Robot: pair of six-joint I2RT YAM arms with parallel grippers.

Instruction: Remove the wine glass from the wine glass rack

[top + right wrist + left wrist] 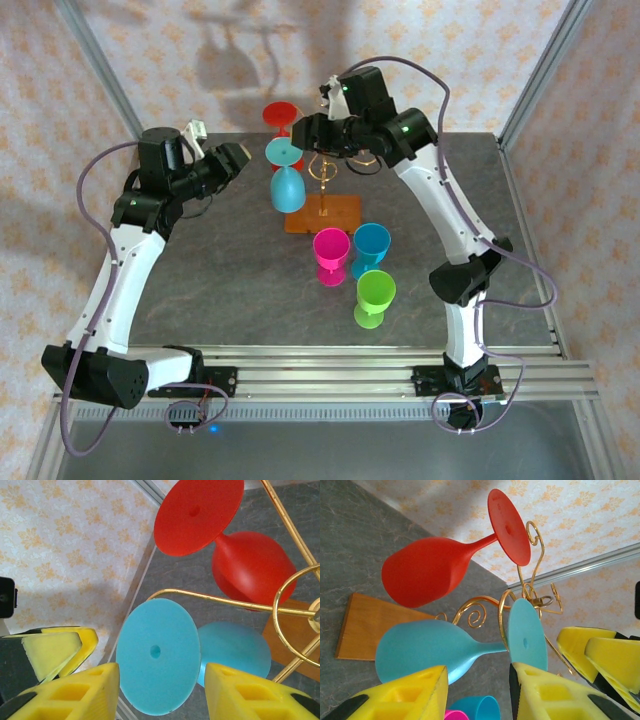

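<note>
two hang on the wine glass rack (330,211): a red glass (281,112) behind and our target, the pale blue wine glass (287,188), foot-up in a scroll. left gripper (477,672) and right gripper (160,680) are partly open facing it, grasping nothing. approach step, we judge; next, close on its stem and slide it free.

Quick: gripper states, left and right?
Left gripper: open, holding nothing.
Right gripper: open, jaws either side of the light-blue wine glass foot.
</note>
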